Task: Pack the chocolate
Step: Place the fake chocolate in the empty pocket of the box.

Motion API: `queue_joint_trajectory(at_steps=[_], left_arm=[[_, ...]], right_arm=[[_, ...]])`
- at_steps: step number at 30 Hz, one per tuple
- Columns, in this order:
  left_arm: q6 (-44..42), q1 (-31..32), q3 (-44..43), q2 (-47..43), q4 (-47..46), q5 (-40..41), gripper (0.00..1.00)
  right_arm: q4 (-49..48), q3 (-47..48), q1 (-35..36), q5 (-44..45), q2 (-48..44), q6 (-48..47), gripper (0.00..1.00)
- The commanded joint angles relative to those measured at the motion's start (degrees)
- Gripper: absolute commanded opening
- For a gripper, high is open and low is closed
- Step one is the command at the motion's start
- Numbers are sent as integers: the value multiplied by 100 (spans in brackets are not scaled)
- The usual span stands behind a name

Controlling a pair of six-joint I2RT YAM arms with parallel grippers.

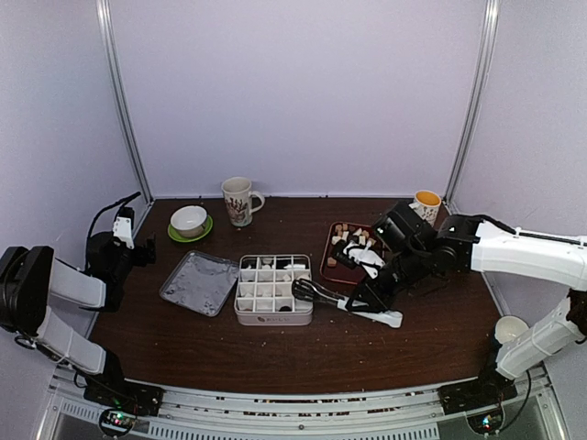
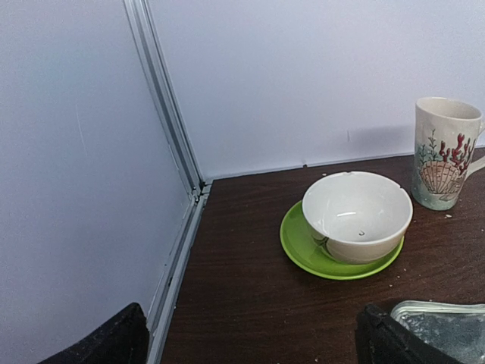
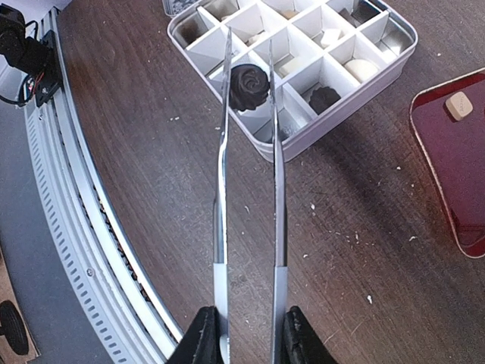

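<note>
My right gripper [image 3: 248, 337] is shut on the handles of metal tongs [image 3: 248, 189]. The tong tips pinch a dark ruffled chocolate [image 3: 249, 86] above a cell at the near edge of the white divided box [image 3: 394, 45]. Other cells hold dark and cream pieces. More tan and white chocolates [image 1: 351, 234] lie on the red tray [image 1: 332, 272]; one tan piece [image 3: 458, 105] shows in the right wrist view. In the top view the right gripper [image 1: 371, 298] is right of the box [image 1: 275, 316]. My left gripper [image 2: 250, 345] is open and empty, far left [image 1: 130, 246].
The box's metal lid [image 1: 199, 282] lies left of the box. A white bowl [image 2: 356, 216] on a green saucer [image 2: 303, 246] and a shell-print mug [image 2: 443, 152] stand at the back left. A yellow-filled cup [image 1: 426, 203] stands back right. A white cup [image 1: 510, 328] sits off the table's right edge.
</note>
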State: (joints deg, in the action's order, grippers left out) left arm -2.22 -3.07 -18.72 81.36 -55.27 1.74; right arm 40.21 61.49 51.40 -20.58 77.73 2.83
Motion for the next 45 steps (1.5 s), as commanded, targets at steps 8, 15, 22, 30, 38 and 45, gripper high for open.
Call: queue_joint_trajectory(at_steps=[8,15,22,30,38,45], left_arm=[[46,-36,-79,29,-149,37,98],[46,-40,-85,29,-147,38,98],[46,-44,-79,29,-150,37,98],[46,-42,-85,26,-144,37,98],[46,-44,-79,29,-151,37,98],[46,-44,-79,29,-151,37,98]], right_arm=[[-103,422,164,72,345,-147,22],[-105,489,219,226,475,-157,21],[23,390,225,577,480,-213,21],[105,377,227,805,558,-273,24],[106,250,222,810,509,-276,30],[-5,205,226,824,401,-283,36]])
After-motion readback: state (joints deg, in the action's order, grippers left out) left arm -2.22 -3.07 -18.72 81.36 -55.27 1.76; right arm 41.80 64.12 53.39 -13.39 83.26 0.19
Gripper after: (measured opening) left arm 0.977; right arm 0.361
